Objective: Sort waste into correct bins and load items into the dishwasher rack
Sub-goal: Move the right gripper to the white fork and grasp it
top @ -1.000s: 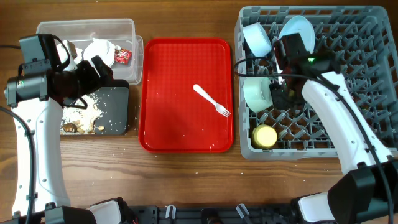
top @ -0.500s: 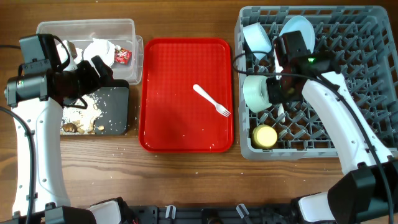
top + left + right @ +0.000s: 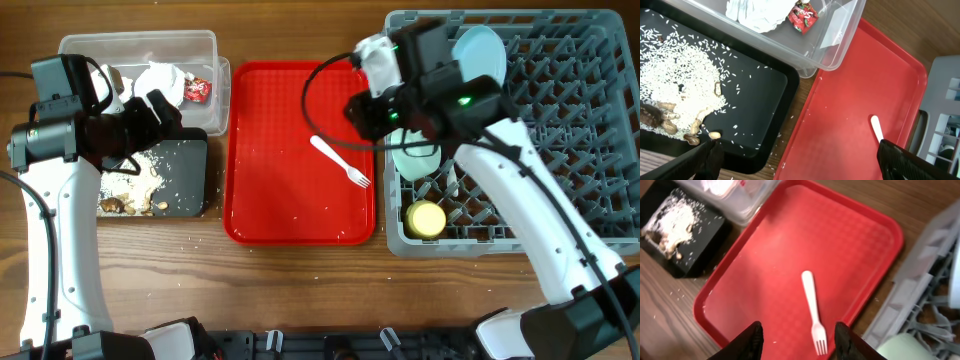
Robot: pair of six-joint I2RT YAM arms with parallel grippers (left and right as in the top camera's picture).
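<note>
A white plastic fork [image 3: 340, 161] lies on the red tray [image 3: 260, 200]; it also shows in the right wrist view [image 3: 813, 310]. My right gripper [image 3: 366, 112] is open and empty, above the tray's right side, with the fork below it. The grey dishwasher rack [image 3: 590, 120] holds the mint-green bowl [image 3: 415, 160], yellow cup [image 3: 427, 218] and pale blue plate [image 3: 478, 50]. My right arm hides the small bowl. My left gripper [image 3: 165, 110] is open and empty [image 3: 797, 160] over the black tray's [image 3: 185, 175] far edge. The clear tub [image 3: 140, 45] holds napkins [image 3: 160, 80] and the red wrapper [image 3: 197, 89].
Rice and peanut scraps [image 3: 130, 195] lie in the black tray, also in the left wrist view [image 3: 675, 100]. A few grains lie on the wood in front of it. The red tray sits between the bins and the rack.
My right arm has swung left from over the rack to over the red tray's right side, above the fork. The left arm has not moved.
</note>
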